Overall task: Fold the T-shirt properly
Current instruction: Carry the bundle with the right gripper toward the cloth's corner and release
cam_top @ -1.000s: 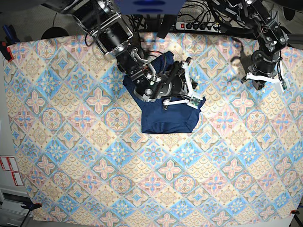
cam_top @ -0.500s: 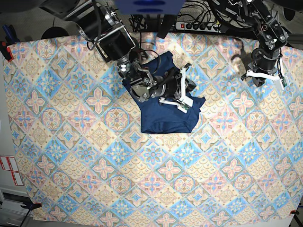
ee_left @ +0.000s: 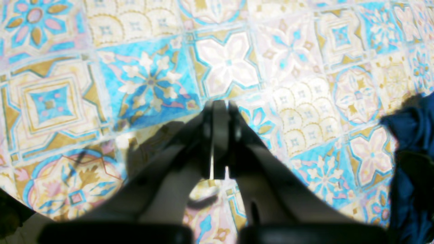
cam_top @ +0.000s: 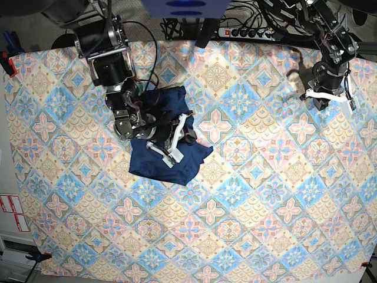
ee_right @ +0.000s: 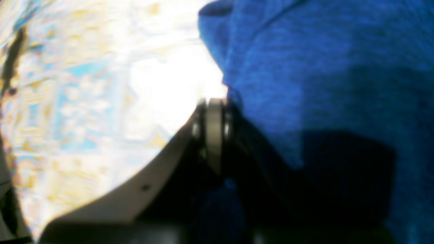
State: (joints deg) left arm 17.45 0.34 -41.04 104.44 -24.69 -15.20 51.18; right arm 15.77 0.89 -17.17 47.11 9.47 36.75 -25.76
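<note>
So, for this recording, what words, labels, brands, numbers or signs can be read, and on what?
No legible text in any current view.
Navy shirt: no lettering visible.
Tablecloth: tile pattern only.
Red-and-white item at the left edge: too small to tell whether it bears text.

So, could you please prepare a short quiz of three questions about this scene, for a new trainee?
1. Which arm is over the T-shirt?
2. True or false: the left gripper is gripping the T-shirt.
3. Fill in: the T-shirt lies on a patterned ____.

Key: 1. The right arm. 2. False; it is shut above the tablecloth, with no fabric between its fingertips. 3. Tablecloth.
</note>
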